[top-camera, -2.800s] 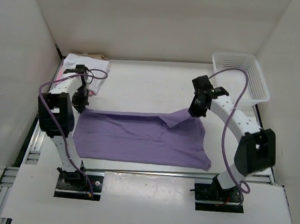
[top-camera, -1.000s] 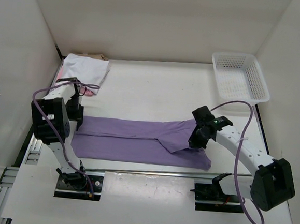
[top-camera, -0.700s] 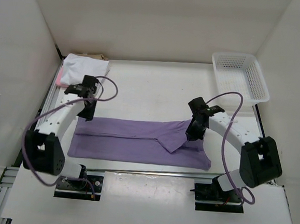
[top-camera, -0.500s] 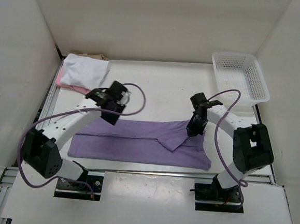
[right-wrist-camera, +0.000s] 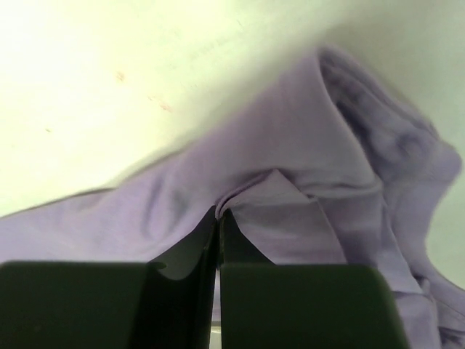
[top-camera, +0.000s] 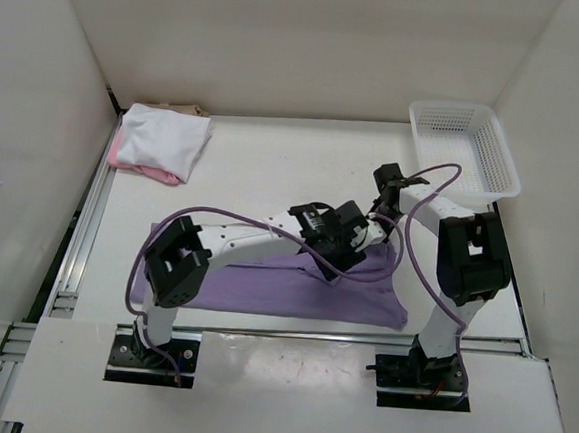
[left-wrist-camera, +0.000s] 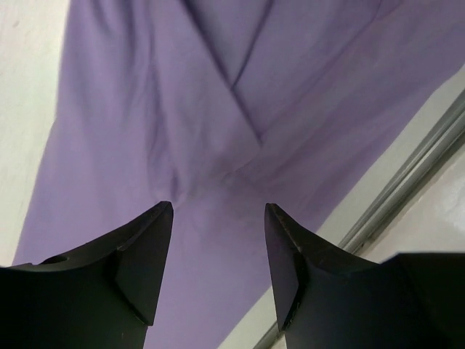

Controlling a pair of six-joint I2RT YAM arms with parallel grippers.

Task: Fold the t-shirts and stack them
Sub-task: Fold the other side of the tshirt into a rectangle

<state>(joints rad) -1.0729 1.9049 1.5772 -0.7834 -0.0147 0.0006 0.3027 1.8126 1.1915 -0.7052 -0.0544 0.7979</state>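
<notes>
When starting nearest the arm bases, meets a lavender purple cloth t-shirt (top-camera: 244, 288) flat on the white desk (top-camera: 273, 165), folded lengthwise. Finds left jaws apart above its right half; right jaws pressed together, nipping a cloth ridge. Farther back, far left: 1 folded white cloth t-shirt (top-camera: 166, 132) atop a pink cloth t-shirt (top-camera: 153, 172), tan-beige cloth t-shirt (top-camera: 183, 109) showing behind. Far right: white plastic mesh basket (top-camera: 463, 150).

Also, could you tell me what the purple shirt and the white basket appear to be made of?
The purple shirt: soft matte knit cloth, probably cotton jersey; it creases and folds limply. The basket: rigid white plastic, likely moulded; open mesh walls hold a straight rim.
</notes>
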